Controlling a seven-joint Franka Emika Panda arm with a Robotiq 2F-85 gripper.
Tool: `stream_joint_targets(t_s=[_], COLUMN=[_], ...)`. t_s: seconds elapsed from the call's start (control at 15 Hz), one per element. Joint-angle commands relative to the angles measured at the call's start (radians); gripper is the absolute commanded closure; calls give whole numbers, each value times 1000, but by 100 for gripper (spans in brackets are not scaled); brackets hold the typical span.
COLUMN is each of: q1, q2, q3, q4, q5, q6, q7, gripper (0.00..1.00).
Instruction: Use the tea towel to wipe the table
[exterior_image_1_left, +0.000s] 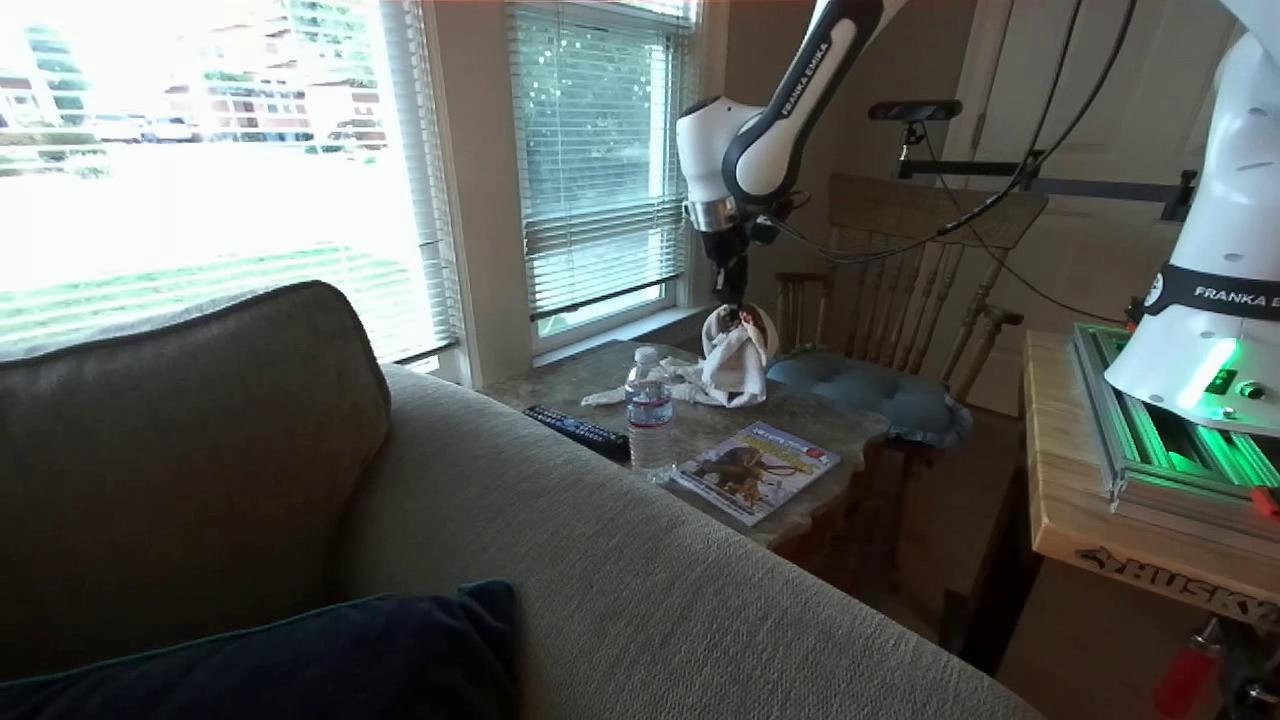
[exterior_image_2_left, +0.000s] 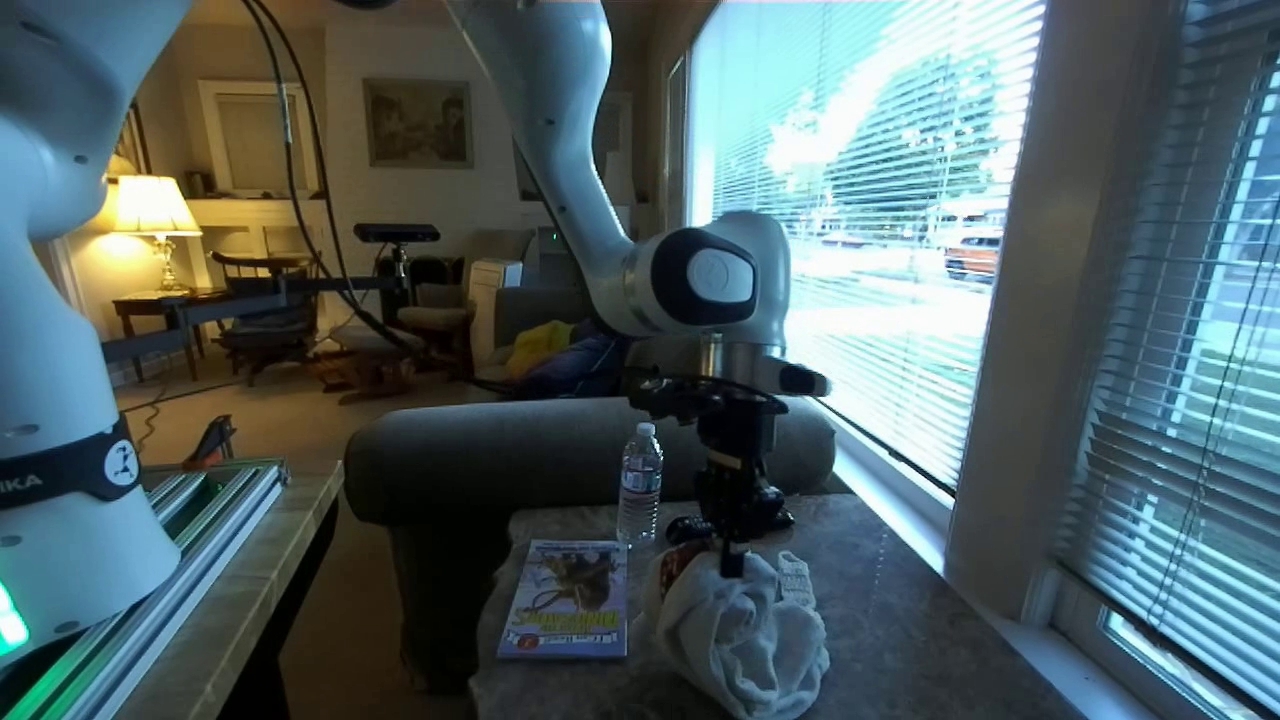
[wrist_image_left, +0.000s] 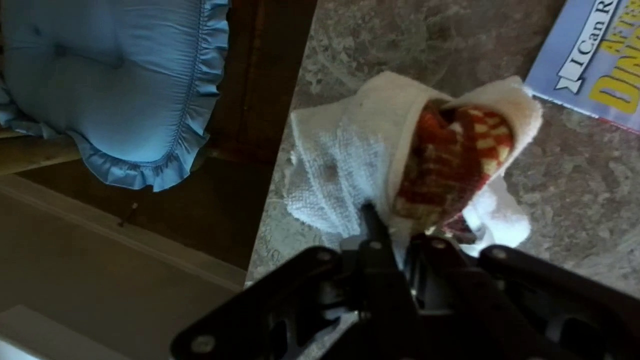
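Two dark fingers (wrist_image_left: 375, 227) of the gripper (exterior_image_2_left: 733, 562) are drawn close together, with a fold of the tea towel (exterior_image_2_left: 735, 632) pinched between them. The gripper points down at a slight tilt over the table (exterior_image_2_left: 900, 640), and the towel is bunched beneath it, its gathered upper part reaching up to the fingertips, its lower folds lying on the mottled tabletop. Most of the cloth that shows is white; in the wrist view a red-brown and yellow patterned face shows inside a fold, and in an exterior view a white length trails along the tabletop, running behind the bottle (exterior_image_1_left: 650, 440) as seen from there. Beside the towel a book (exterior_image_2_left: 565, 600) with an animal on its cover lies flat; whether cloth and book touch, I cannot tell. The clear bottle, white-capped, stands upright by a corner of the book, and a black remote (exterior_image_1_left: 577, 432) lies next to it, on the side of the grey sofa (exterior_image_1_left: 520, 520), whose thick padded arm runs alongside the tabletop. Past the table's edges are a wooden chair (exterior_image_1_left: 880, 212) with a frilled blue cushion (wrist_image_left: 125, 85), windows (exterior_image_2_left: 870, 180) with blinds, and the wooden bench (exterior_image_1_left: 1060, 450) bearing the base of the robot arm (exterior_image_1_left: 1235, 200).
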Motion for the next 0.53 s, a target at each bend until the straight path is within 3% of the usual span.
stream_joint_targets(t_s=[0.0,0.47], q1=[49,49], q2=[129,358], q3=[-12,20], q4=[92,344], q5=[-22,76], q6=[1,-20], q7=[86,154], gripper=[97,97])
